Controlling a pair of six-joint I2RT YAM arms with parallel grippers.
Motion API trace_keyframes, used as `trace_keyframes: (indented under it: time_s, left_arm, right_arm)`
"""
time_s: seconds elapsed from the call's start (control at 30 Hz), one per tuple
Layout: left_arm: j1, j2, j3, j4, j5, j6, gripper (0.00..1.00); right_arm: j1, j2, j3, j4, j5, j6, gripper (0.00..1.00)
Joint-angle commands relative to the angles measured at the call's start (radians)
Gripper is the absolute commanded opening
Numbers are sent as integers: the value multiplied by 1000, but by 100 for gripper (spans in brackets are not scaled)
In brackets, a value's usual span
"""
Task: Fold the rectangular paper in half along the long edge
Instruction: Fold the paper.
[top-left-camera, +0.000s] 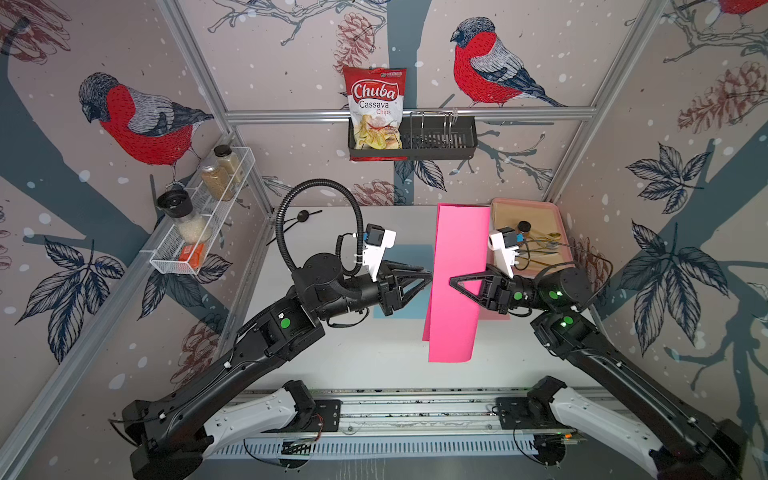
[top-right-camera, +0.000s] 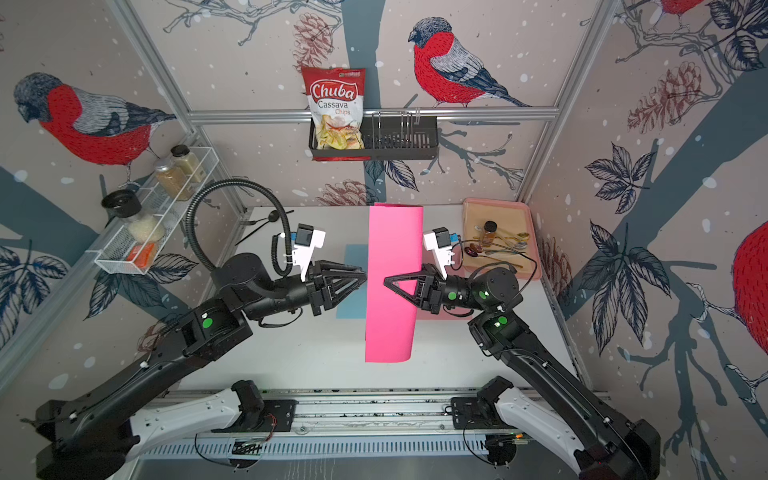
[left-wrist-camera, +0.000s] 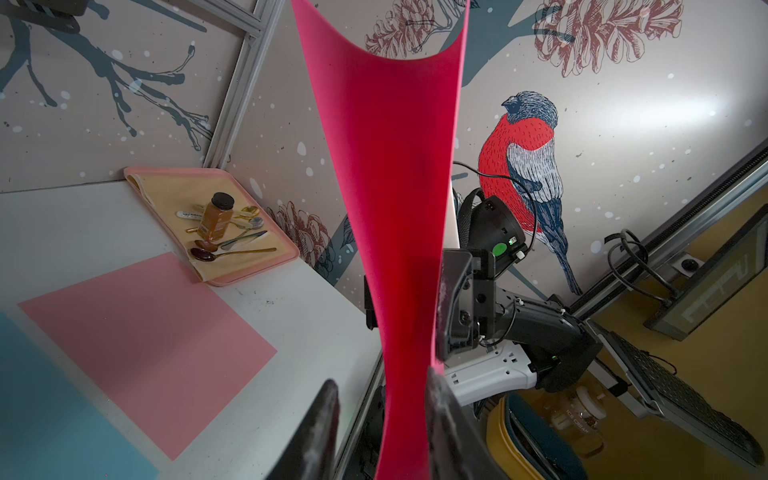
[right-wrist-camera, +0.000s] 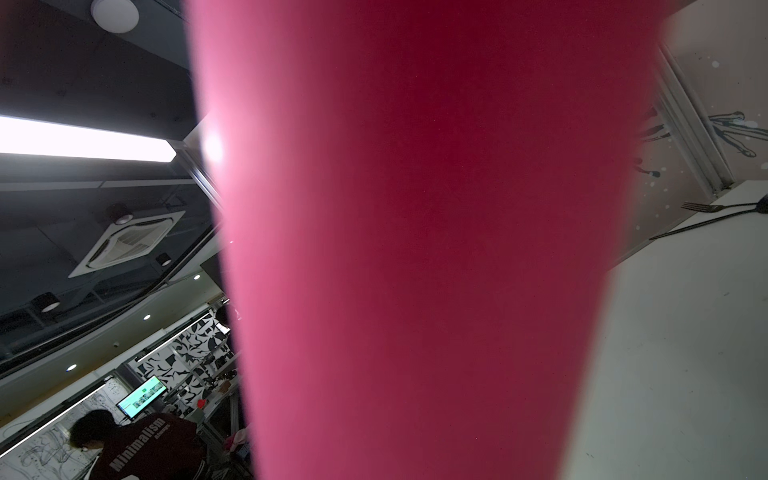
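Holding the hot-pink paper (top-left-camera: 453, 241) aloft over mid-table, long edges running 12 to 6 o'clock, curled into a loose trough, probably bringing the long edges together before creasing. Pinching it from 3 o'clock with the right gripper (top-left-camera: 455, 281), jaws closed on the sheet and carrying it alone. Hovering at 9 o'clock with the left gripper (top-left-camera: 428, 277), jaws partly spread around the paper's edge, gripping nothing. Leaving a pale pink sheet (left-wrist-camera: 145, 345) and a blue sheet (left-wrist-camera: 50, 407) flat on the table (top-left-camera: 374, 357) underneath.
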Motion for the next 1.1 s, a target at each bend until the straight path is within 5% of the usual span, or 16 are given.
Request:
trace_keyframes:
  time_s: [0.0, 1.07]
  left_arm:
    - [-1, 0, -4, 36, 10, 5, 38]
    - [-1, -23, -4, 22, 19, -6, 34]
  right_arm:
    - [9, 6, 13, 3, -6, -16, 25]
    - [-1, 15, 11, 4, 21, -22, 24]
